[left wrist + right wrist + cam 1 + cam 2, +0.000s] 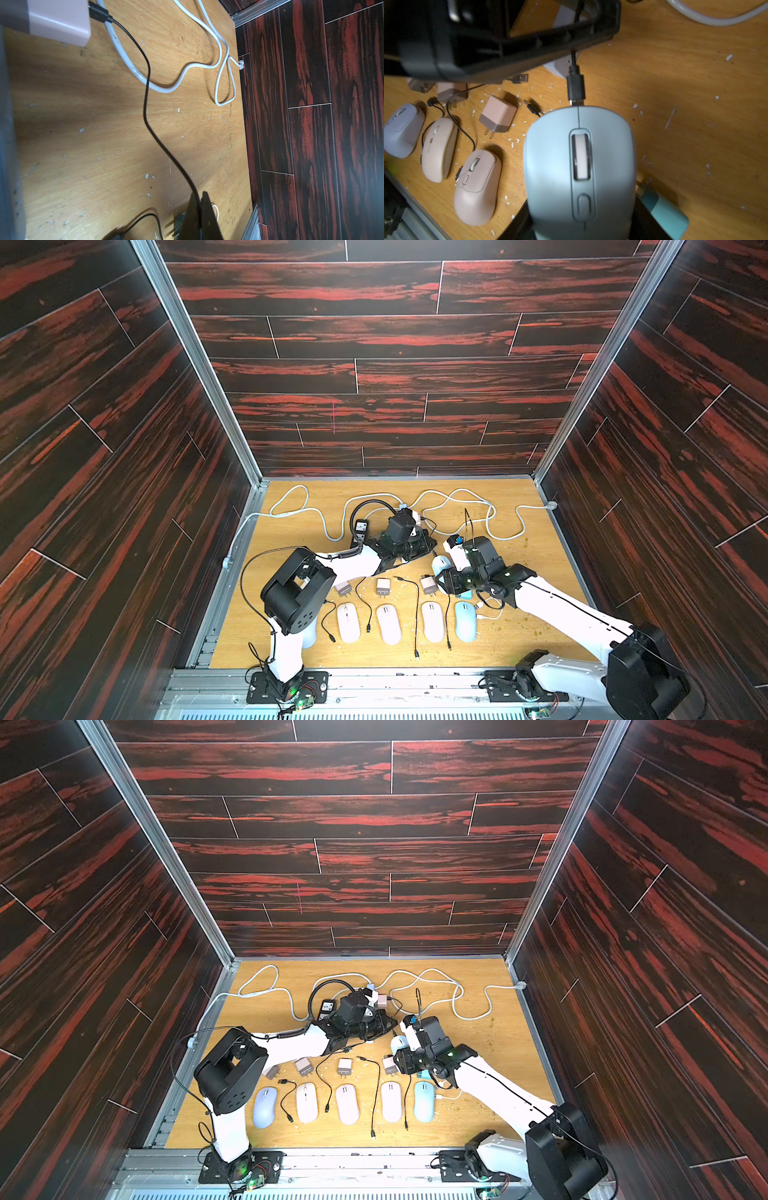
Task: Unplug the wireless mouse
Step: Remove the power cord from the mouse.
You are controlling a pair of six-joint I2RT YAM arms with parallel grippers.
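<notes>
The wireless mouse (579,166), light blue with a grey wheel, sits between the black fingers of my right gripper (581,220), which is shut on its sides. A black cable plug (576,87) is seated in the mouse's front end. From there the black cable (145,99) runs to a pink charger (60,22). My left gripper (199,199) is shut on this cable a short way from the plug. In both top views the mouse (440,563) (400,1043) lies mid-table between the two wrists.
Several other mice (348,622) lie in a row near the front edge, with loose black cables (417,614) and chargers (382,587) behind them. A teal charger (664,214) lies beside my right gripper. White cable (457,506) loops across the back, near a black power strip (360,527).
</notes>
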